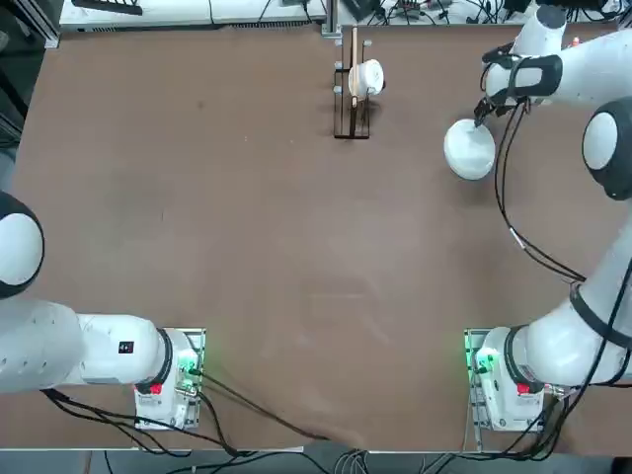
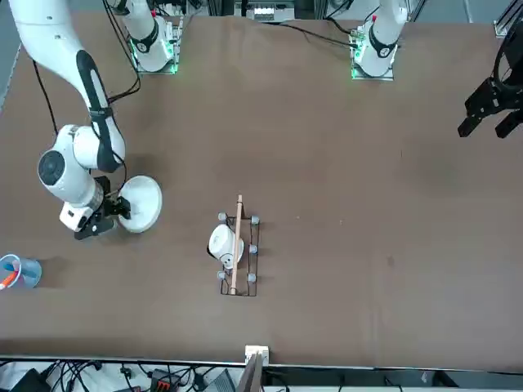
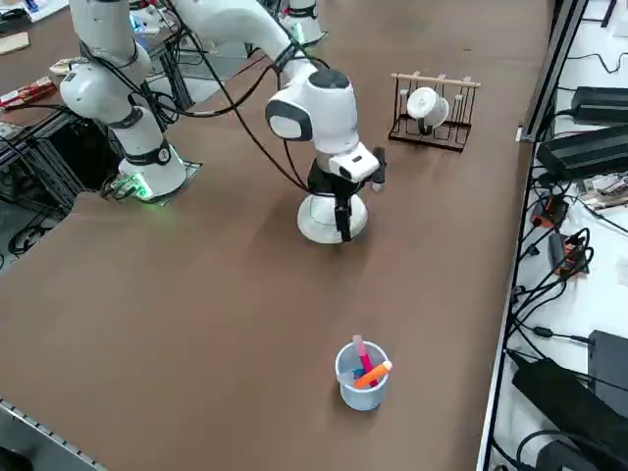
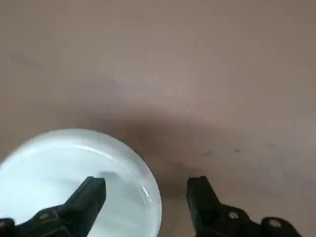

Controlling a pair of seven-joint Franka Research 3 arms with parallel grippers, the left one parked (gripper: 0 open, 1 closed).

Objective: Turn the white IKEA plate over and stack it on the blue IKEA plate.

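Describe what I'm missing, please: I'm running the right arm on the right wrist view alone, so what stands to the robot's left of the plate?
Observer: A rack holding a white cup; your right tool is at the edge of the white plate.
Operator: And to the robot's right?
Observer: A light-blue tumbler with pens in it.
Operator: Any second plate?
Observer: Only one shows in any view.
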